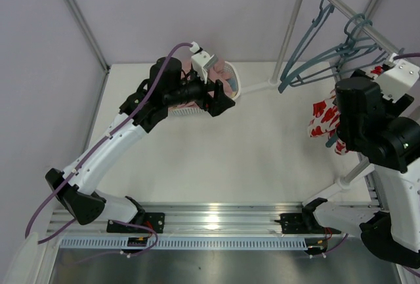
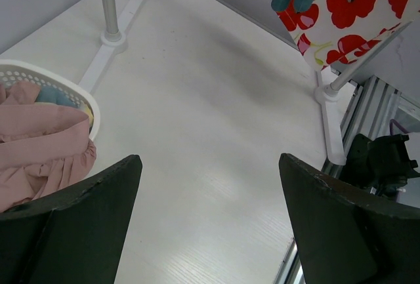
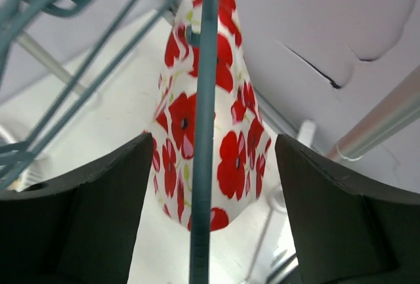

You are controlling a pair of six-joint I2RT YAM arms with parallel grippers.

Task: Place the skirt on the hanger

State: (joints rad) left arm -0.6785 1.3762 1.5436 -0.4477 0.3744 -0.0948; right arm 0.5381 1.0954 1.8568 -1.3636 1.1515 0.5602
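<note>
Skirt [image 3: 233,159] hangs at right edge of table [image 2: 210,100], straight ahead of right fingers [image 3: 85,218]. Hanger [image 3: 202,231] bar runs lengthwise between them; fingers released. Left fingers [image 2: 65,225] released, well apart.

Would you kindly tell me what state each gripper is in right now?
Left gripper: open, holding nothing.
Right gripper: open, the hanger passing ungripped between its fingers.

The white table [image 1: 262,146] carries a white lattice basket [image 2: 39,77] near its far edge, with pink cloth [image 2: 39,146] inside. The clothes rack's two white feet [image 2: 108,40] also stand on it, well apart.
</note>
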